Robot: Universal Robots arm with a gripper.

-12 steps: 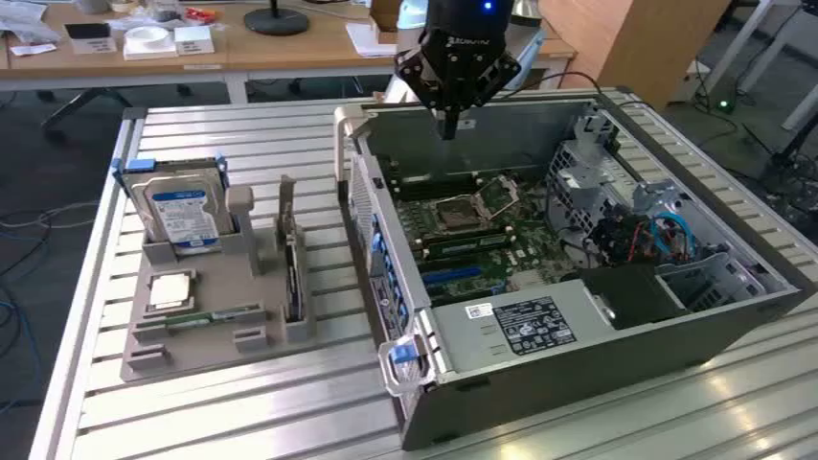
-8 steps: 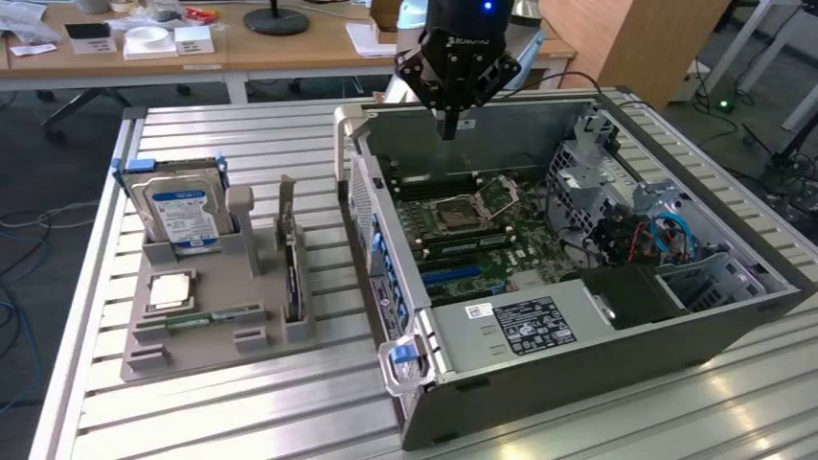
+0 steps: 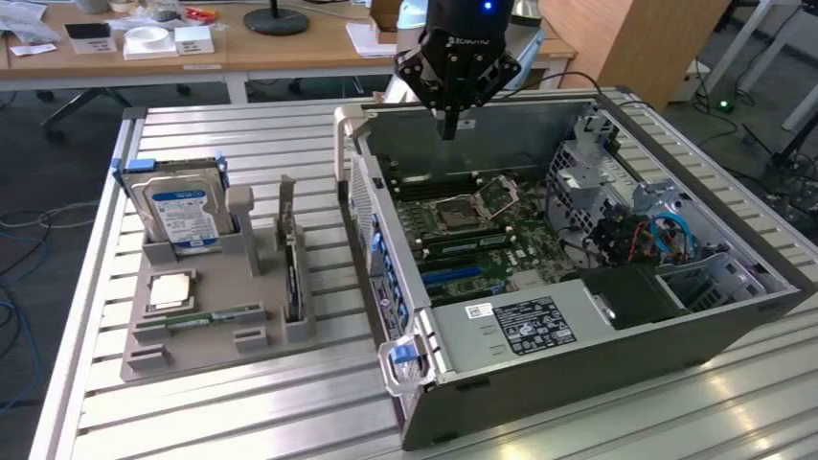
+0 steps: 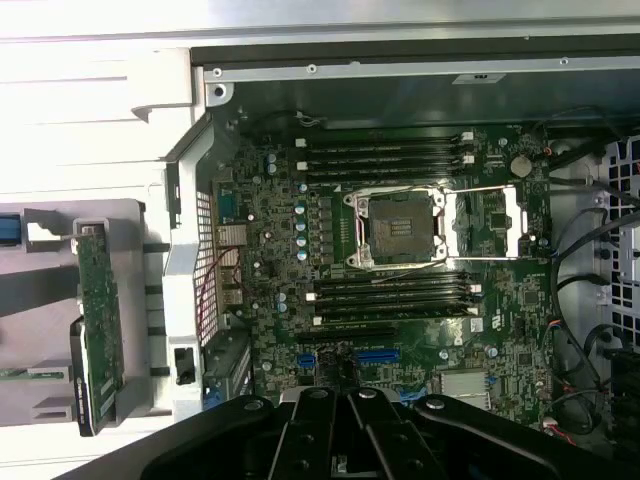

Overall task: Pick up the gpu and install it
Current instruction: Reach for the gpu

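The gpu (image 3: 291, 261), a thin green card with a dark face, stands on its edge in a slot of the grey holder (image 3: 205, 331) at the exterior view's left. The wrist view shows the gpu (image 4: 100, 325) still upright in the holder, beside the case wall. My gripper (image 3: 447, 130) hangs over the far end of the open computer case (image 3: 601, 326), well apart from the card. Its fingers are shut together with nothing between them. In the wrist view the gripper (image 4: 342, 402) points down at the motherboard (image 4: 400, 250) near the blue slots (image 4: 375, 356).
On the same holder stand a silver hard drive (image 3: 179, 206), a processor chip (image 3: 170, 287) and a small memory stick (image 3: 211, 315). The case lies open on a slatted metal table (image 3: 192, 422). Cables and a drive cage (image 3: 639, 230) crowd its right side. Desks stand behind.
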